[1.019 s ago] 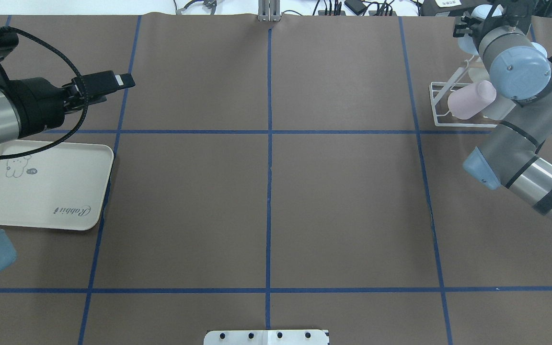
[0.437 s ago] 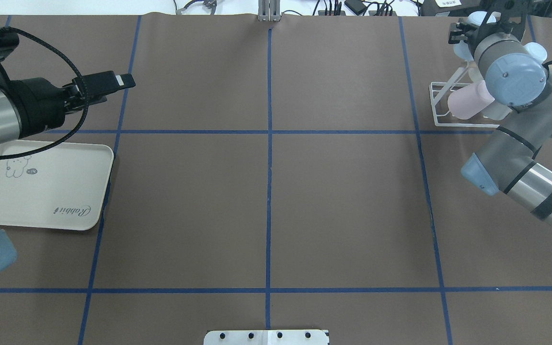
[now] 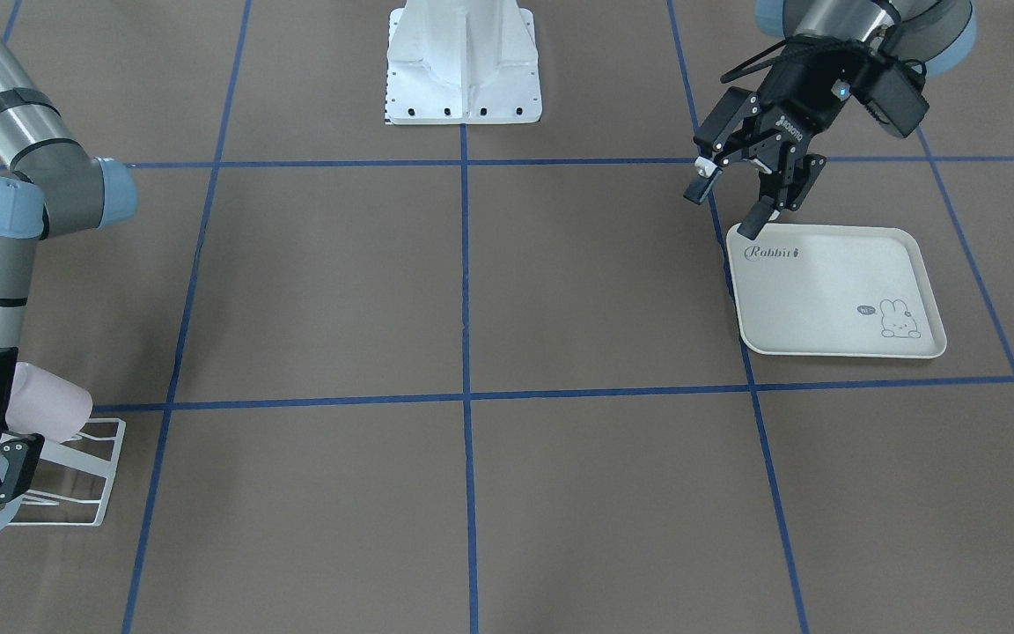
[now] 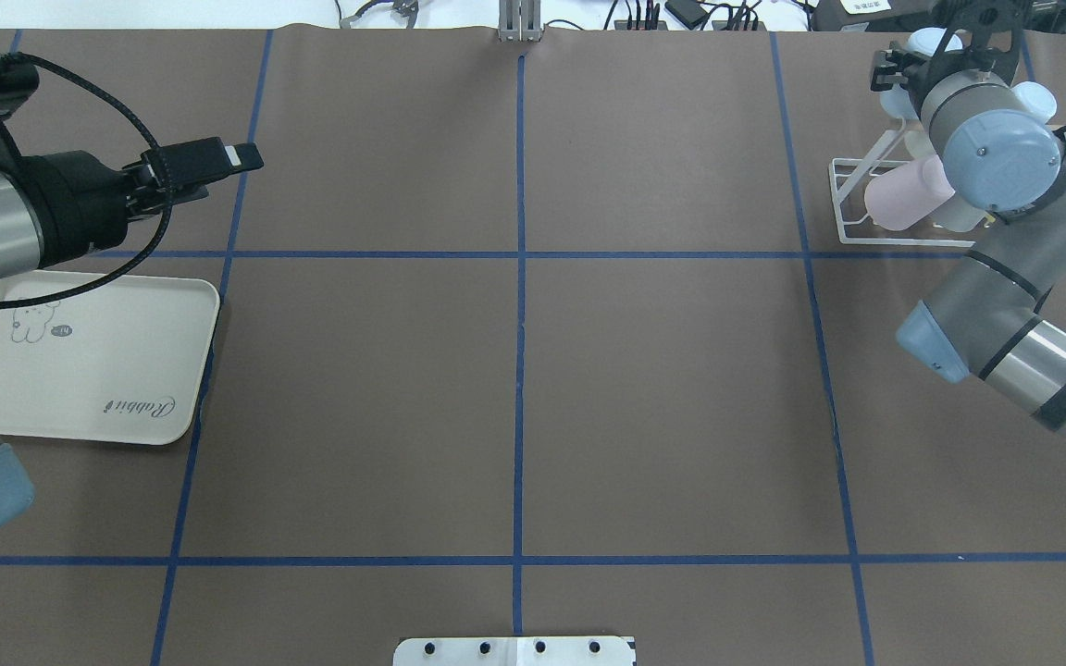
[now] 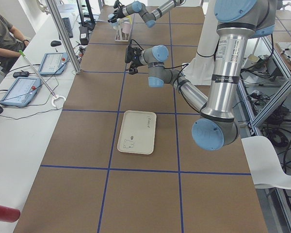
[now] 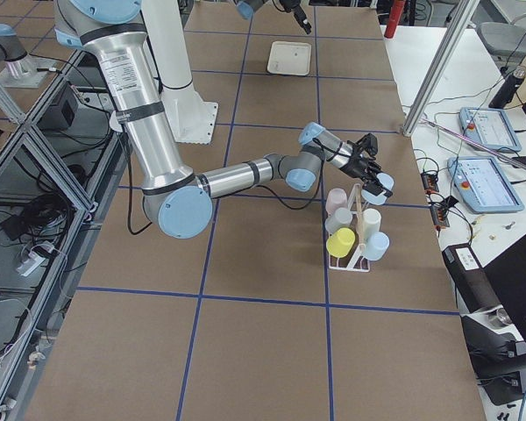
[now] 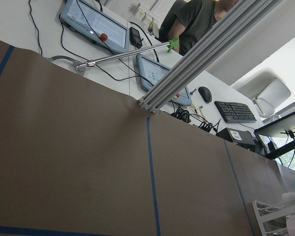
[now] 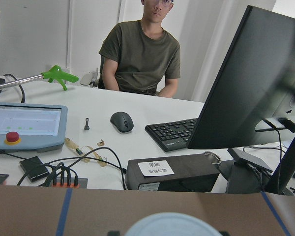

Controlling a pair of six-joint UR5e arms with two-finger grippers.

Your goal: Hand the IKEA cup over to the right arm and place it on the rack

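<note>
IKEA cup (image 8: 167, 223), pale blue: gripped between the fingers of right gripper (image 6: 374, 173), up near the top of rack (image 4: 835, 199), at the far right of desk (image 4: 514, 388)

Progress, judged from positions only:
- Hand-over taken as done. Left gripper (image 3: 725, 209) spread open, holding nothing, hanging just beside the corner of tray (image 3: 824, 291), well apart from the rack
- Placement taken as in hand, not confirmed finished. Cannot tell from any view whether seated on a peg or only close above one; that spot masked by the right arm in the overhead view and too small in the side view
- Left to do: settle cup on a free peg, open the fingers, back the arm away

Containers:
- Rack: already carrying other cups on its pegs. Logged: pink cup (image 4: 908, 196), yellow cup (image 6: 338, 244), cream cup (image 6: 371, 219), second pale blue cup (image 6: 377, 247) low down. Possibly one more pale one behind the pink; too small to confirm
- Tray: cream, flat on the desk, showing only its printed rabbit and lettering

Note: neighbouring cups crowded close around the upper pegs, so a knock judged likely on a careless descent
</note>
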